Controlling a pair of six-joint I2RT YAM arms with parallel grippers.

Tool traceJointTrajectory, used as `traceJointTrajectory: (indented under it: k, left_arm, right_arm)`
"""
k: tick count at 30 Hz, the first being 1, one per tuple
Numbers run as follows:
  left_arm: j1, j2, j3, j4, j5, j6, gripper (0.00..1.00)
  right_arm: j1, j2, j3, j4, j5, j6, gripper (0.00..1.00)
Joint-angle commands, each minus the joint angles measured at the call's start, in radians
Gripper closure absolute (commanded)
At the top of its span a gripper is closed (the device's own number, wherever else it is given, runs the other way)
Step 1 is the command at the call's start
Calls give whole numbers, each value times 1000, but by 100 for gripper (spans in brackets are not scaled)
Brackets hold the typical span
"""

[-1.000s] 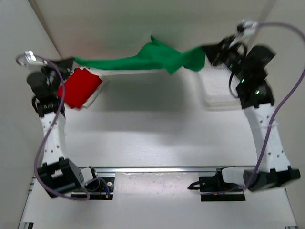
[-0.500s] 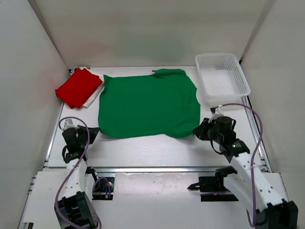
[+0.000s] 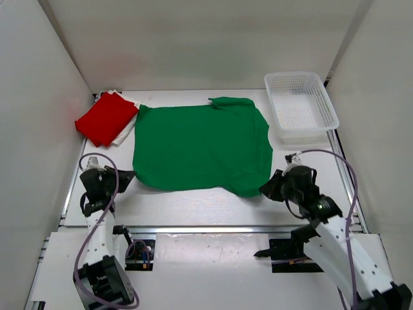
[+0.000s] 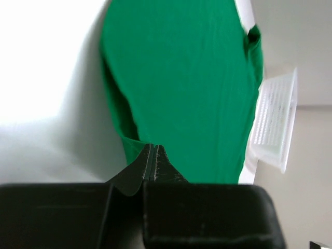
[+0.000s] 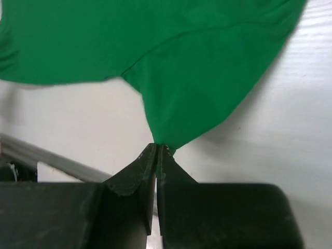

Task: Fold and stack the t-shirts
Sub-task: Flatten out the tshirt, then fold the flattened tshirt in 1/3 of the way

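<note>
The green t-shirt (image 3: 203, 145) lies spread flat on the worktop (image 3: 193, 206), extending away from both arms, with the left gripper (image 3: 129, 175) clamped shut on its near-left corner and the right gripper (image 3: 263, 188) clamped shut on its near-right corner.

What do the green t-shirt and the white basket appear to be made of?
The green t-shirt looks like soft matte cloth, perhaps cotton knit: it lies flat with faint wrinkles. The basket is probably rigid white plastic, with moulded lattice walls.
</note>
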Motion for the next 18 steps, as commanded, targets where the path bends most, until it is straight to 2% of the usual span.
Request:
traceJointTrajectory:
  k: [1,4,10,18]
  left_arm:
    - [-39,80,62,144,-77,-73,100]
    - [-117,184,106,203,-166,-105,100]
    - [-133,423,215,300,-197,-160,100]
    - [-144,652,371,334,-251,-176,100]
  right_arm:
    - [-142,184,74,178,-51,-94,99]
    - [-274,345,127,304,-170,-129,100]
    - [-293,655,302,438,-118,-131,100]
    - [-336,927,537,490,-113,-135,100]
